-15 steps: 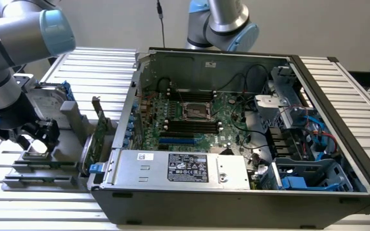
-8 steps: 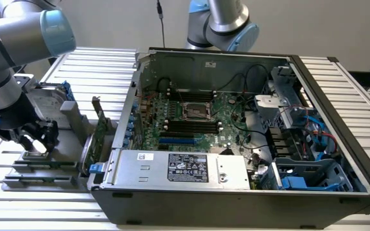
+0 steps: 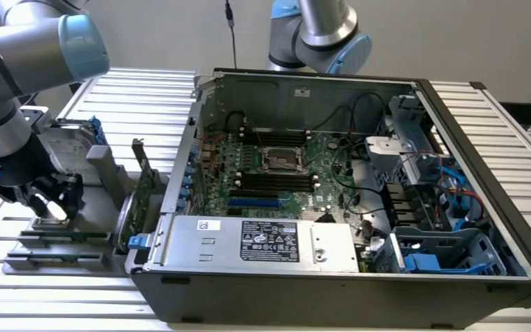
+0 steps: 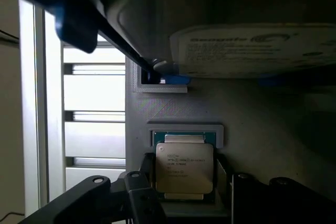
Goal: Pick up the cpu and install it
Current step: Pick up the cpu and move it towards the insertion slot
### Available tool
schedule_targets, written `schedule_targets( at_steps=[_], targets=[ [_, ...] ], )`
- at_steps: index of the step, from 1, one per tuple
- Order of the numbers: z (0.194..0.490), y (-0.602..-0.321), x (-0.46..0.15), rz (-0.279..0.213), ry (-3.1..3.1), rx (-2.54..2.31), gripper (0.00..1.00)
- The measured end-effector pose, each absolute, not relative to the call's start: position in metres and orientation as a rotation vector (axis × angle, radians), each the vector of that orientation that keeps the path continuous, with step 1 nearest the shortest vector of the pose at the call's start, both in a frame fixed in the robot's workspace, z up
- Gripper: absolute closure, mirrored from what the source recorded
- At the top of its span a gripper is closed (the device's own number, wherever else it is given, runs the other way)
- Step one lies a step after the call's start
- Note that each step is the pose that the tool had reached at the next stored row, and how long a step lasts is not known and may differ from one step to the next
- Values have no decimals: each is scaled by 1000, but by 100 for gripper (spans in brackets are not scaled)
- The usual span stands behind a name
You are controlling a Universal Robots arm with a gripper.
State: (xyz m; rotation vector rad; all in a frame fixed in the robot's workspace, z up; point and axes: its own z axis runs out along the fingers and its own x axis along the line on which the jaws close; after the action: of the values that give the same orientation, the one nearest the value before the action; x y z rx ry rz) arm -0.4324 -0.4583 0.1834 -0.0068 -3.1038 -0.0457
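The cpu point(image 4: 184, 167), a small square chip with a dull silver top and printed text, lies flat in a pocket of the grey holder point(image 4: 252, 129). My gripper point(image 4: 185, 184) straddles it, with one dark finger point(image 4: 148, 174) against one side edge and the other finger point(image 4: 224, 177) against the opposite edge. In the exterior view my gripper point(image 3: 53, 199) hangs low over the grey fixture point(image 3: 58, 238) at the exterior view's left, outside the computer case. The empty processor socket point(image 3: 279, 160) sits in the middle of the green motherboard point(image 3: 275, 176) inside the open case.
A silver hard drive point(image 4: 252, 51) with blue brackets stands just beside the cpu pocket. An upright expansion card point(image 3: 141, 187) stands between the fixture and the case wall point(image 3: 191, 138). A silver power supply box point(image 3: 256, 242) lies along the case front. A second arm's base point(image 3: 317, 34) rises behind.
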Motion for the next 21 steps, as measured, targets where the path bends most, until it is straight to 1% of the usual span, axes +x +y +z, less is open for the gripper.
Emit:
schedule_targets(
  at_steps=[6, 11, 15, 21],
  targets=[
    [184, -458, -432, -46, -3102, -7, 45],
    [190, -458, -432, -46, -3102, -7, 45],
    [203, -458, -432, -46, -3102, -7, 45],
    [230, -458, -432, -46, -3102, -7, 45]
  ],
)
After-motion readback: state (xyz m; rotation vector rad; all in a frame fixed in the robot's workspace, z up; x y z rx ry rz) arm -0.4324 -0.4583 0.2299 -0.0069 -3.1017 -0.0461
